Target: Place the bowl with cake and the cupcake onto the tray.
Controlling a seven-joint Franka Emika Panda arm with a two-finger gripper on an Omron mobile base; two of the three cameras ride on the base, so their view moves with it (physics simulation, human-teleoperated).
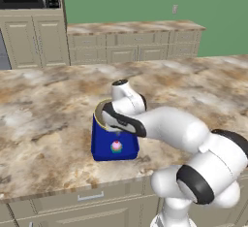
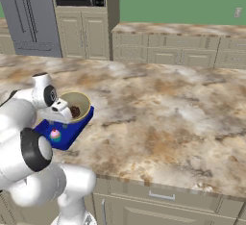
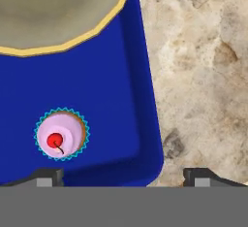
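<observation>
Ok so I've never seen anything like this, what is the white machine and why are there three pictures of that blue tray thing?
The white machine is a robot arm in a simulated kitchen. Two pictures come from cameras behind it, left and right. The third looks down from its hand, and the two dark tips at the bottom are its tool, set wide apart and holding nothing. On the marble counter sits a blue tray. The small pink cupcake stands inside it. The tan bowl with a dark cake piece rests on the tray's far end.
</observation>
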